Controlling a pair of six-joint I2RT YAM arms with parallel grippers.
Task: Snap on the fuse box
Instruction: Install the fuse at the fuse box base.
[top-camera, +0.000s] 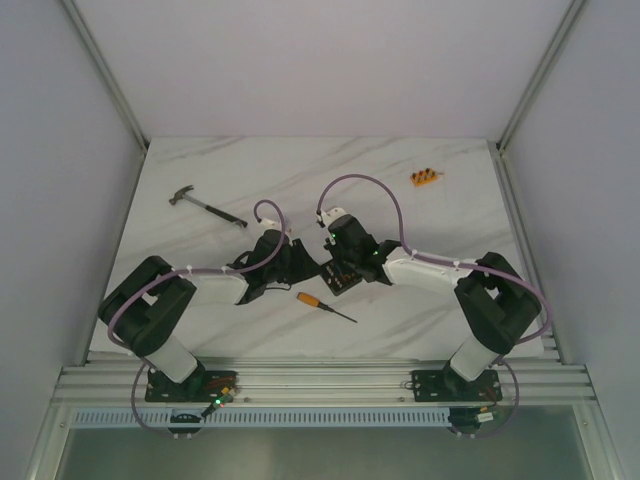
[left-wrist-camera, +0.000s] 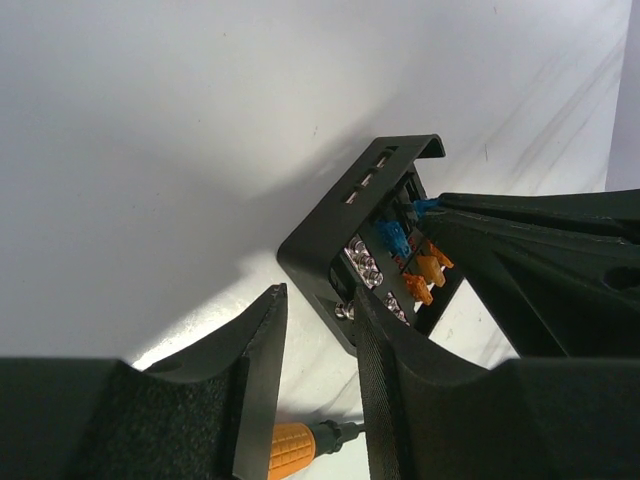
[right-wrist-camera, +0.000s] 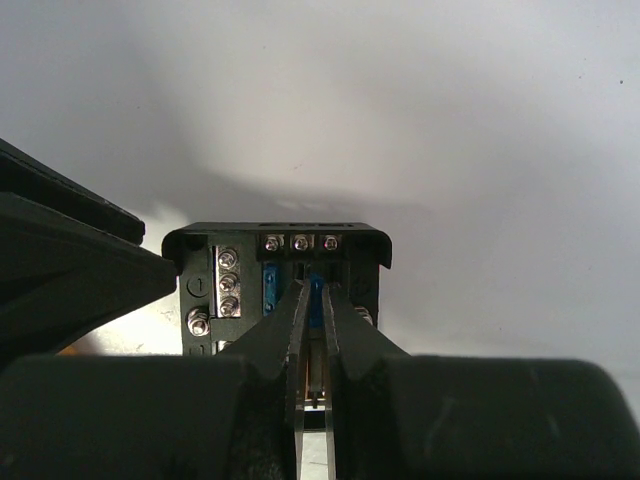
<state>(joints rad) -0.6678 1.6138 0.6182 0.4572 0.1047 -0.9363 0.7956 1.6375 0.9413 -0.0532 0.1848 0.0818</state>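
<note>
Black squarish plastic fuse box (left-wrist-camera: 315, 250) is sat mid white marble tabletop (top-camera: 250, 170). Left end effector (left-wrist-camera: 318, 300) is half-spread astride its corner, likely for bracing. Right end effector (right-wrist-camera: 312, 300) is pinched narrow on small blue plastic fuse (left-wrist-camera: 424, 208) over the sockets.

White marble table (top-camera: 300, 170): hammer (top-camera: 205, 205), orange block (top-camera: 424, 177), screwdriver (top-camera: 322, 305), fuse box (left-wrist-camera: 320, 240) on it.

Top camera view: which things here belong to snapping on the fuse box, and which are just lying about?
In the job:
- fuse box
- left gripper, open at the box
- right gripper, pinching a blue fuse in the box

Lying about:
- hammer
- orange-handled screwdriver
- small orange block, far right
</note>
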